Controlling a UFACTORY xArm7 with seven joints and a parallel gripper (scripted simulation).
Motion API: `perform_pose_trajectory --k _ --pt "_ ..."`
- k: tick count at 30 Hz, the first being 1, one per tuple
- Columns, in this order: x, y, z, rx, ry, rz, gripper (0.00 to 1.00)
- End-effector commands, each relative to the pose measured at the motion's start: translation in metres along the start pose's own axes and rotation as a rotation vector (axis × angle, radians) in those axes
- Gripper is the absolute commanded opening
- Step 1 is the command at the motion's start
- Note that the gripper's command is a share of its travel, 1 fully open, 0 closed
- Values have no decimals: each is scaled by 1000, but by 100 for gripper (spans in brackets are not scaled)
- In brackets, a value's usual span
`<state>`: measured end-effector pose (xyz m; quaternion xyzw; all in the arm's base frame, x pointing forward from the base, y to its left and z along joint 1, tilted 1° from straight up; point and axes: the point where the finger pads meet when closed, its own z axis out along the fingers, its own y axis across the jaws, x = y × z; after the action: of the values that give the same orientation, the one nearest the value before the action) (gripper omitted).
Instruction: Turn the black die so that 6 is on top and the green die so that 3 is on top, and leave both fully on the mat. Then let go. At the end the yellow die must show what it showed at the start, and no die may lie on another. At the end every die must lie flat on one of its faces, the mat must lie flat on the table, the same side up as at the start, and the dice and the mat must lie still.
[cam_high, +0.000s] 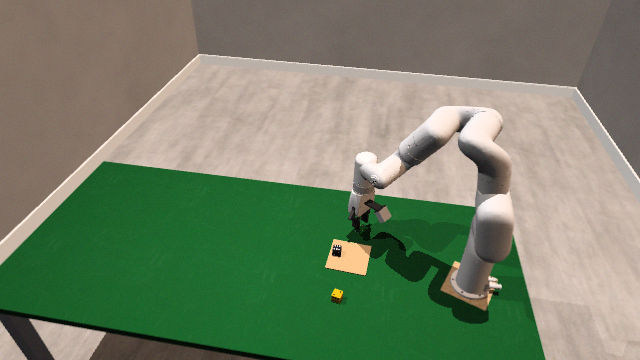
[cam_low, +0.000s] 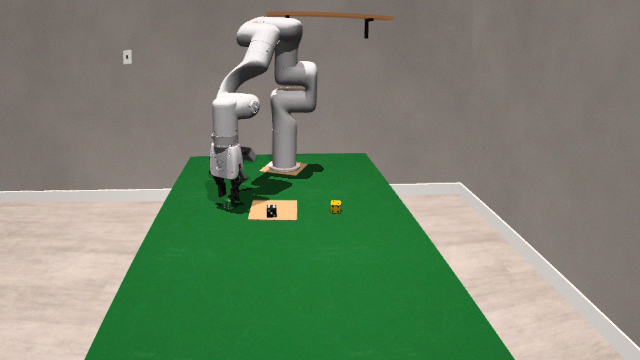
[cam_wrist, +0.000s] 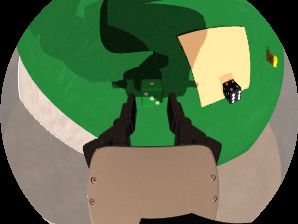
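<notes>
Wrist view shows the fingers half-open astride the green die (cam_wrist: 152, 94), gripping nothing, mat (cam_wrist: 214, 50) off toward the bench's yellow-die side.

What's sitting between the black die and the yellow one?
Nothing but mat and bare green table separates the black die from the yellow die, in the top view.

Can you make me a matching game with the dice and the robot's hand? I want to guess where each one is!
Things:
1. black die
2. yellow die
3. green die
4. gripper

Places or states:
A. on the table, off the mat, alone
B. open, holding nothing
C. on the mat
D. off the mat, at the fingertips

Pairs: 1-C, 2-A, 3-D, 4-B
</notes>
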<state>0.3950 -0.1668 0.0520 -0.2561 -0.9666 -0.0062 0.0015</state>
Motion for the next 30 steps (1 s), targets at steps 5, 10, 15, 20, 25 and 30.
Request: perform_pose_trajectory --k 5,10,15,20,25,30 --pt "-1 0 -1 -1 -4 0 47" --pt "-2 0 1 -1 -4 0 47" --pt "-2 0 4 -1 -4 0 47" --pt "-2 0 14 -1 -4 0 47" --pt "-2 0 24 -1 -4 0 47" --pt "-2 0 29 -1 -4 0 47"
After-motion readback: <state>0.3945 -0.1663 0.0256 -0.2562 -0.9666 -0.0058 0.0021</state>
